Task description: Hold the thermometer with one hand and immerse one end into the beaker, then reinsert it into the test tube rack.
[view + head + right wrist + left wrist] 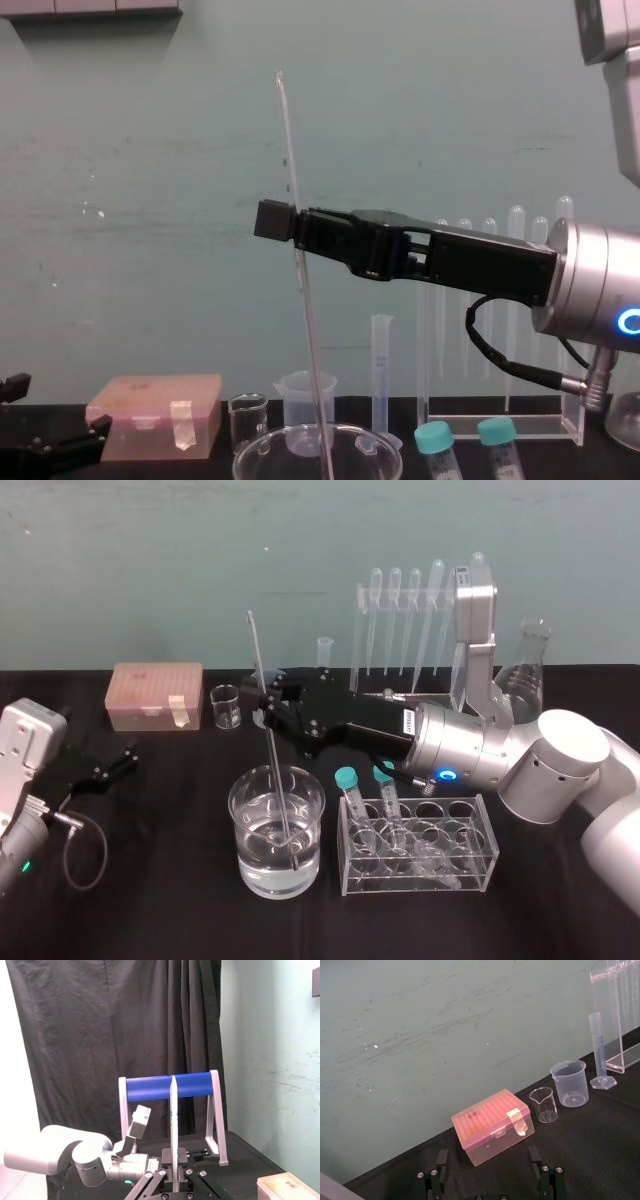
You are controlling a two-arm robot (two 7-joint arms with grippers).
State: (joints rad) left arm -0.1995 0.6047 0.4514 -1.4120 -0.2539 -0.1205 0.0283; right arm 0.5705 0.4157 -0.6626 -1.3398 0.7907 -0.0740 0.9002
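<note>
My right gripper [265, 705] reaches in from the right above the table and is shut on the thermometer [272, 740], a long thin glass rod held nearly upright with a slight tilt. Its lower end sits in the water of the beaker [250, 865] at front centre. From the chest, the thermometer [300, 270] runs from high above the right gripper [285, 222] down into the beaker [260, 455]. In the right wrist view the thermometer [173, 1120] is pinched between the fingers. The test tube rack [357, 630] with hanging pipettes stands at the back right. My left gripper [490, 1180] rests open at the far left.
A clear holder with two teal-capped tubes [420, 845] stands right of the beaker. At the back are a pink box [155, 695], a tiny glass beaker [226, 706], a plastic beaker [570, 1083], a graduated cylinder [599, 1050] and a flask [530, 660].
</note>
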